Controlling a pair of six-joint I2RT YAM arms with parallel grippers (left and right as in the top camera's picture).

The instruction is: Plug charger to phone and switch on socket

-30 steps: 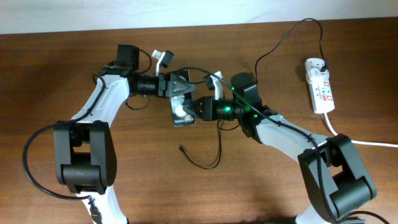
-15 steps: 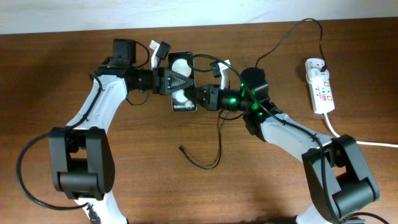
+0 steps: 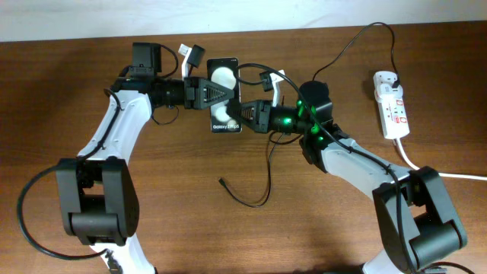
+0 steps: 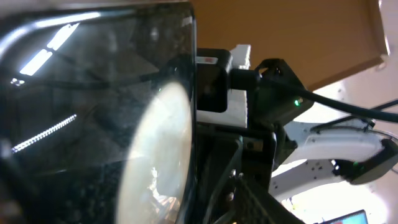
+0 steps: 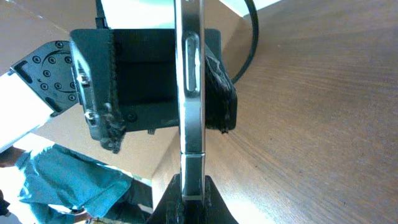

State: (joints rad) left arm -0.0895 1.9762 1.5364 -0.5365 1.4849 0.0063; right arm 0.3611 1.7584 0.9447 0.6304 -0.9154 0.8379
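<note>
**Ana:** Where is the phone [image 3: 225,120]?

**Ben:** Between the two arms. The right end effector [image 5: 191,193] is clenched on its thin edge.

**Ana:** And the left end effector [image 3: 221,91]?

**Ben:** Its fingers sit on both sides of the phone. One pad has a gap next to it (you can see that from the right wrist), so it is loose, not gripping.

**Ana:** The charger [image 3: 255,199]?

**Ben:** Its little tip lies on the desk [image 3: 152,198], on the robot's side of the phone. The socket [image 3: 391,103] lies far to the phone's right.

A brown wood-grain table [image 3: 175,228] fills the view, a pale strip [image 3: 76,19] bordering its far edge.
</note>
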